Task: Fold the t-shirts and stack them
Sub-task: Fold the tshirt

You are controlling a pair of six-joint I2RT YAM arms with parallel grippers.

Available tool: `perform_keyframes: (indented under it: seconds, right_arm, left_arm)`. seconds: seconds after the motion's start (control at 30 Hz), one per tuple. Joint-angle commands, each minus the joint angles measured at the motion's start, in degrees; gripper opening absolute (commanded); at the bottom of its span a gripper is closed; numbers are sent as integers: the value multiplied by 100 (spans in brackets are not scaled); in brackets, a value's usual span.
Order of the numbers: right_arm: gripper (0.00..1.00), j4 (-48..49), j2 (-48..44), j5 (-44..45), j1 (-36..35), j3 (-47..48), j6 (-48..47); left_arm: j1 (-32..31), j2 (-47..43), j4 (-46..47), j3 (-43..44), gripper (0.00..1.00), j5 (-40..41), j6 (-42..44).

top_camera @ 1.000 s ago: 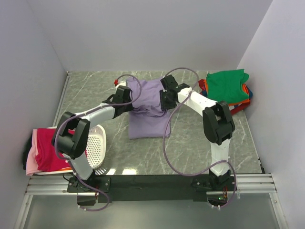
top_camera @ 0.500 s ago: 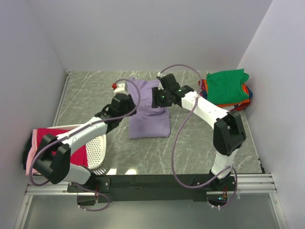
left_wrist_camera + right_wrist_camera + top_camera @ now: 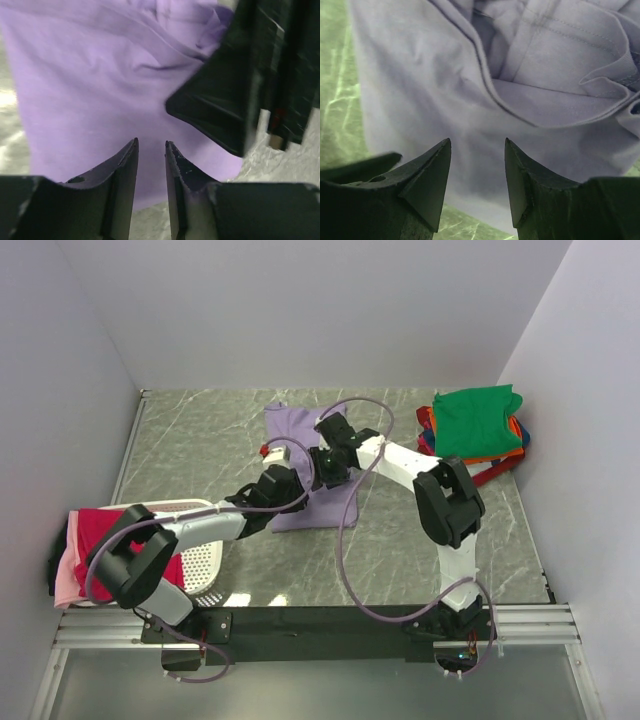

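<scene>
Lavender t-shirt (image 3: pixel 297 427) lies folded at the middle of the table (image 3: pixel 190 440), long axis running away from the arm bases, directly under both sets of fingers; left gripper (image 3: pixel 151 145) hovers over its near-left edge and right gripper (image 3: pixel 477 142) over mid-cloth, both parted and holding nothing.

Matt cloth, dull plastic, a smooth stone-look top.
The lavender t-shirt (image 3: pixel 90 100) is soft, matt cloth with stitched seams. My fingers (image 3: pixel 427 175) are dull black plastic, faintly scuffed. My table (image 3: pixel 190 440) looks like smooth marbled stone, and the basket (image 3: pixel 205 537) is white perforated plastic.
</scene>
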State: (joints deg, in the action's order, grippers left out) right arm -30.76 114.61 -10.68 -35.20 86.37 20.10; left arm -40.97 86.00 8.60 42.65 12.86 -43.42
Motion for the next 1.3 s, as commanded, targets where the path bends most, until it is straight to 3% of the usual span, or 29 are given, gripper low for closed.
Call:
perform_keyframes:
  seconds: [0.0,0.23,0.6,0.77,0.9,1.03,1.27]
  right_arm:
    - [54,-175,254,240,40,450,3]
    - [54,-395,1001,803,215,1249,-15]
    - [54,-474,1152,1050,813,2130,-50]
    - [57,-194,231,1173,813,1235,-111]
    - [62,96,-692,1086,804,-133,-76]
    - [63,264,-1579,822,787,-1164,20]
    - [63,615,-2206,383,690,-2334,284]
  left_arm:
    - [-104,197,467,156,33,-135,-176]
    - [-315,374,643,-81,33,-223,-290]
    - [-403,260,406,-346,33,14,-308]
    - [-403,-231,-16,-73,33,295,-114]
    - [-403,-574,-420,-64,34,576,-132]
    - [-359,-786,-842,-301,34,840,-254]
    - [45,-1488,-1510,-960,37,806,-676]
